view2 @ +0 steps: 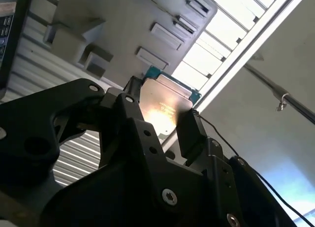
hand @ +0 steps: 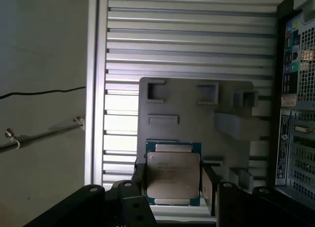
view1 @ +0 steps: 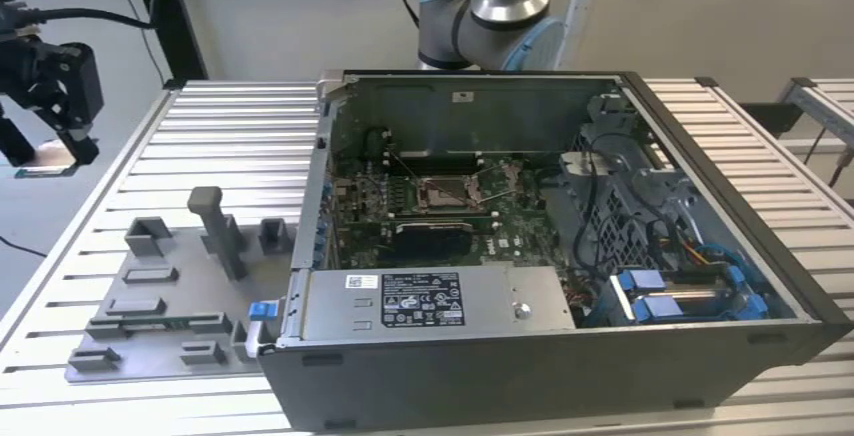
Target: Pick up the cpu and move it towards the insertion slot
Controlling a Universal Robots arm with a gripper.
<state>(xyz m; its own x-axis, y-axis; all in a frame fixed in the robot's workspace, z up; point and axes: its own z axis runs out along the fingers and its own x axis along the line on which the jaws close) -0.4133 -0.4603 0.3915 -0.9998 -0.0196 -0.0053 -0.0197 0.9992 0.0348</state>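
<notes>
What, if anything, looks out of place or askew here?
Nothing stands out. The cpu sits square in the gripper, the fixture lies flat on the table, and the slot lies uncovered in the open case.

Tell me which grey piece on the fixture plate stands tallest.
The lone upright grey plastic post on the flat grey fixture plate; it rises well above the low blocks.

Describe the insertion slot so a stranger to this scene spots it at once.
Start at the open computer case on the slatted table; inside lies a green circuit board. Near its middle sits the insertion slot: a square silver metal frame with a dark centre, unlike the larger all-black rectangular block beside it.
</notes>
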